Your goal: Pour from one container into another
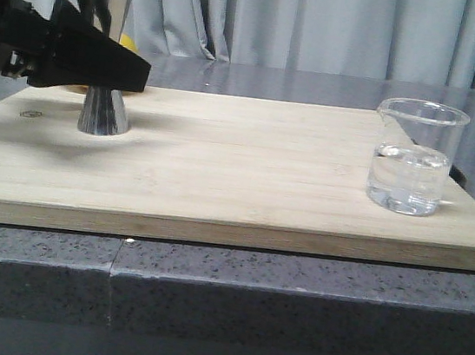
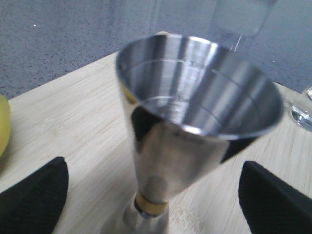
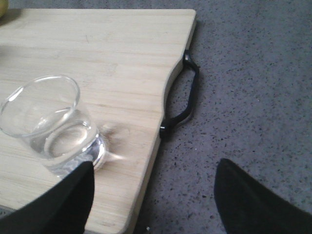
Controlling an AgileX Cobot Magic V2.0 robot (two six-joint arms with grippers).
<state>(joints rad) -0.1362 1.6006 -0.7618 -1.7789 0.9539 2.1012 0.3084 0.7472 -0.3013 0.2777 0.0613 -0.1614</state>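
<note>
A speckled dark grey stone counter [image 1: 292, 298] carries a pale rectangular bamboo board [image 1: 247, 170], which has a curved black handle [image 3: 187, 95] on its right-hand edge.

The black left gripper [image 2: 153, 187] reaches in from the left side of the front view, level with the narrow waist of the shiny steel hourglass-shaped jigger [image 1: 105, 55]. That jigger stands upright near the board's back left corner. In the left wrist view its gold-toned waist sits between the two black fingers [image 2: 34, 195], which stand wide apart with bare board showing on either side, so neither pad touches the metal.

The black right gripper [image 3: 153, 195] hangs over the board's right edge with its fingers spread wide and nothing between them. The small clear glass beaker [image 1: 414, 157], upright and about half full of clear liquid, stands near the board's front right corner; in the right wrist view it lies just outside one finger rather than in the gap.

A yellow lemon [image 2: 2, 124] shows partly behind the jigger.
</note>
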